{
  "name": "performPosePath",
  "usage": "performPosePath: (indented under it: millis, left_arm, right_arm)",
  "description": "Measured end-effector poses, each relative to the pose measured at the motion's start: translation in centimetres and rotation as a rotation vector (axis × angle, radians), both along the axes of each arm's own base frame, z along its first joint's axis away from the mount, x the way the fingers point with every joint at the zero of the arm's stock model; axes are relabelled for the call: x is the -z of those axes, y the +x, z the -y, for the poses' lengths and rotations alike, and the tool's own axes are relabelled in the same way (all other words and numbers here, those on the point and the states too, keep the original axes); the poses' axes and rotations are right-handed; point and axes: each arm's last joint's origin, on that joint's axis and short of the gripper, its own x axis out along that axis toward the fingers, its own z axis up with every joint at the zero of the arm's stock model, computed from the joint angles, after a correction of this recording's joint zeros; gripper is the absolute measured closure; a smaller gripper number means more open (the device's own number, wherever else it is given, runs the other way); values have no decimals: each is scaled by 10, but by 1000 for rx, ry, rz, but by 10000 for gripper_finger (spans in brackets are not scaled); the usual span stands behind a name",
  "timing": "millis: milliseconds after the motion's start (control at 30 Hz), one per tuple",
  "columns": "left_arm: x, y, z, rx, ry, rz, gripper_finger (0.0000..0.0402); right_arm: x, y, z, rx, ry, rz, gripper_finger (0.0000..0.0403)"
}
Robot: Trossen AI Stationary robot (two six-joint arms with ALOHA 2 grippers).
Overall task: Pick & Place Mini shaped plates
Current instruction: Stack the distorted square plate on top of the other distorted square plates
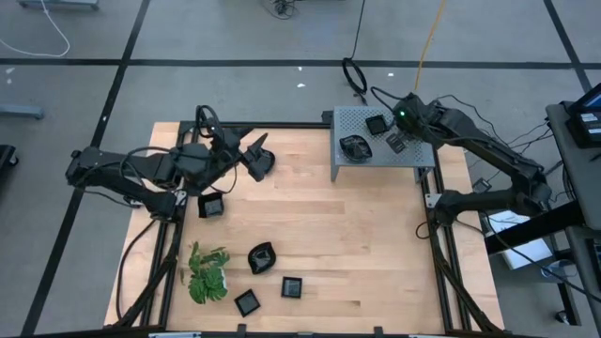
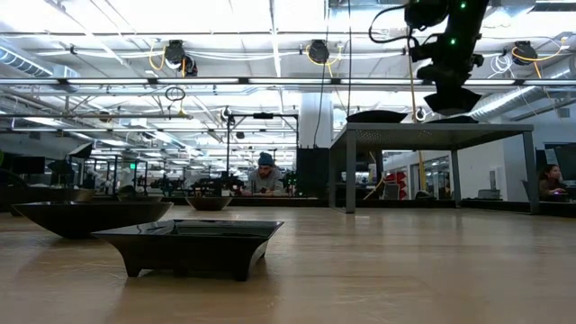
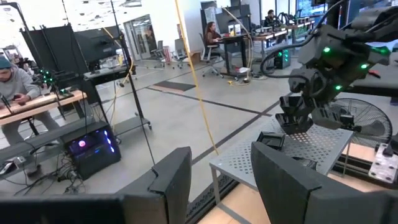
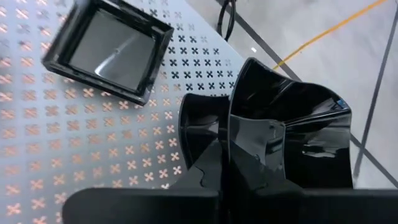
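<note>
The mini shaped plates are split between two places: five lie on the wooden table [image 1: 357,244], one square [image 1: 212,206] below the left arm, one rounded by the left claw, one leaf-like [image 1: 262,257], and two small squares [image 1: 292,287] and [image 1: 247,301] beside the green plant [image 1: 208,274]; two more already sit on the perforated metal shelf [image 1: 413,150] at the back right, a rounder one [image 1: 354,145] and a square one [image 1: 377,124].

You are in the placing step with the right arm, by my reading. Your right claw [image 1: 395,143] hangs over the shelf and is clamped tight on a black plate [image 4: 292,124], which stands on edge between the fingers in the right wrist view, just beside the square dish [image 4: 107,48] resting there. The next move calls for lowering that plate onto a free patch of the shelf, tipping it flat, and only then letting go, keeping clear of the dish next to it.

Your left claw [image 1: 255,156] is raised at the back left of the table, fingers [image 3: 171,180] apart with nothing between them. It is well placed to fetch the square plate below it next, I'd judge.

I can make out no brand, label or writing on the plates, shelf or arms; there are only green lights on the right arm.
</note>
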Motion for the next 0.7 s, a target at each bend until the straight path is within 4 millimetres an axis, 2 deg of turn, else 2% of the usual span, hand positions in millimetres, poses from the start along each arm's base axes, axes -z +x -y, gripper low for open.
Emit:
performPosePath:
  millis: [433, 700]
  left_arm:
    - [0, 0, 0, 1, 16, -16, 229]
    - [1, 0, 0, 1, 17, -23, 229]
  right_arm:
    - [8, -1, 16, 26, 17, -50, 400]
    - [7, 1, 19, -1, -5, -49, 363]
